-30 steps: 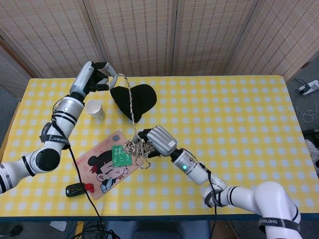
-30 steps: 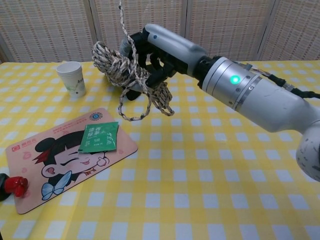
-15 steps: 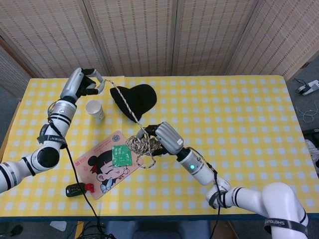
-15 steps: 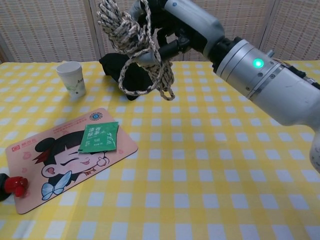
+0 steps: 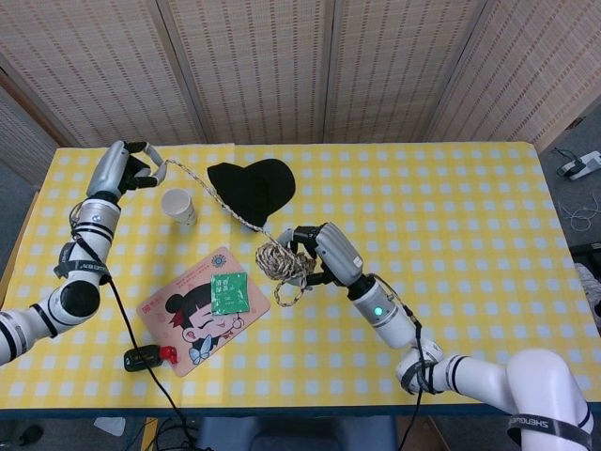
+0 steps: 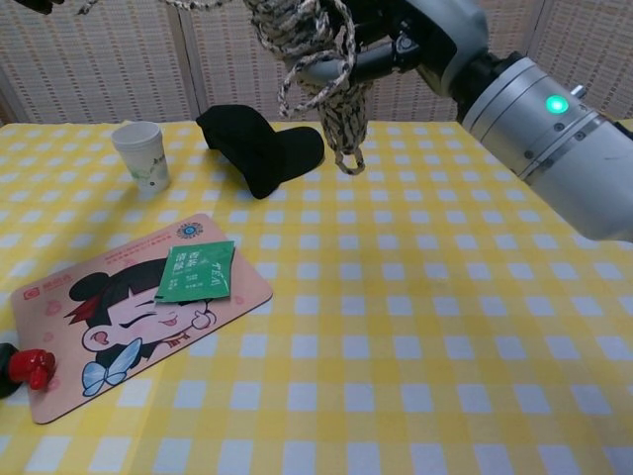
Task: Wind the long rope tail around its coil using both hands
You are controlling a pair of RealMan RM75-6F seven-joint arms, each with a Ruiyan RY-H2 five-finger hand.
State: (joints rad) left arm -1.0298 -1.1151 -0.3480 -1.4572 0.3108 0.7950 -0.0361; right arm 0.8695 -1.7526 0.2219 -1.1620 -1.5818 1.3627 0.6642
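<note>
Keeping the rope tail taut, left hand pinching its end, right hand gripping the coil, suited wrapping.

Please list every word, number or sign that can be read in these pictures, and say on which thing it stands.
"TEA": on the green packet, faint; its smaller print is too blurred to read.
Round emblem and small red mark on the cartoon mat: too small to read.
Lettering on the right arm: seems to begin "SHENG", the rest too blurred to read.

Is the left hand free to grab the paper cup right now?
Probably not. The left hand is near the cup, but it holds the rope tail taut, so it would have to let go first.
</note>
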